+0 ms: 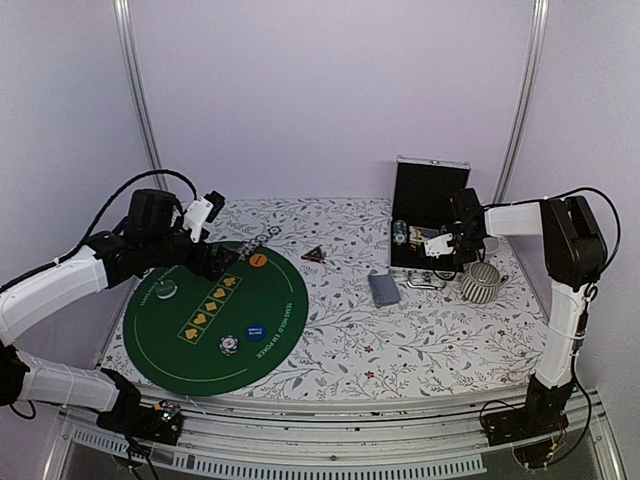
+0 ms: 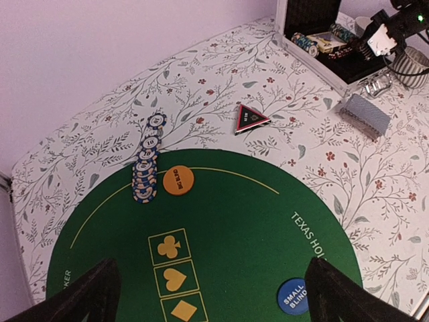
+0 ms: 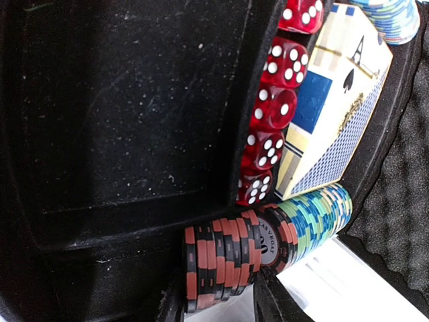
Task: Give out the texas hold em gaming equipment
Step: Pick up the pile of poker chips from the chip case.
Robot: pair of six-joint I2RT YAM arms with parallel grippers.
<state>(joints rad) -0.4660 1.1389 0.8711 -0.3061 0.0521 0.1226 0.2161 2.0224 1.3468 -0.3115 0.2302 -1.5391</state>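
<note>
A stack of red-and-black chips (image 3: 224, 258) lies on its side in the open case (image 1: 431, 190), at one end of a row that runs on into green and blue chips (image 3: 315, 215). The right fingers (image 3: 273, 305) stand on either side of this stack, close against it, though I cannot tell whether they press on it. Alongside the row in the case lie a line of red dice (image 3: 271, 114) and a boxed deck (image 3: 335, 114) showing an ace of spades, and beyond the dice is a wide black-lined compartment (image 3: 127, 107). The case sits at the far right of the surface (image 1: 400, 340), its lid upright by the back wall, with a ribbed cup (image 1: 481, 284) just beside its near right corner. The playing cards (image 1: 383, 288) lie alone to the near left of the case, with open flowered cloth around them and on toward the near edge. The triangular marker (image 1: 315, 254) lies between the case and the green mat (image 1: 200, 350), just off the mat's far right edge. At the mat's far rim a row of striped chips (image 2: 146, 168) lies overlapped, with an orange disc (image 2: 178, 180) just beside it. A blue disc (image 1: 256, 331) and a small chip stack (image 1: 229, 344) sit by the mat's near right edge. The left fingers (image 2: 345, 295) are spread wide, holding nothing, above the middle of the mat.
</note>
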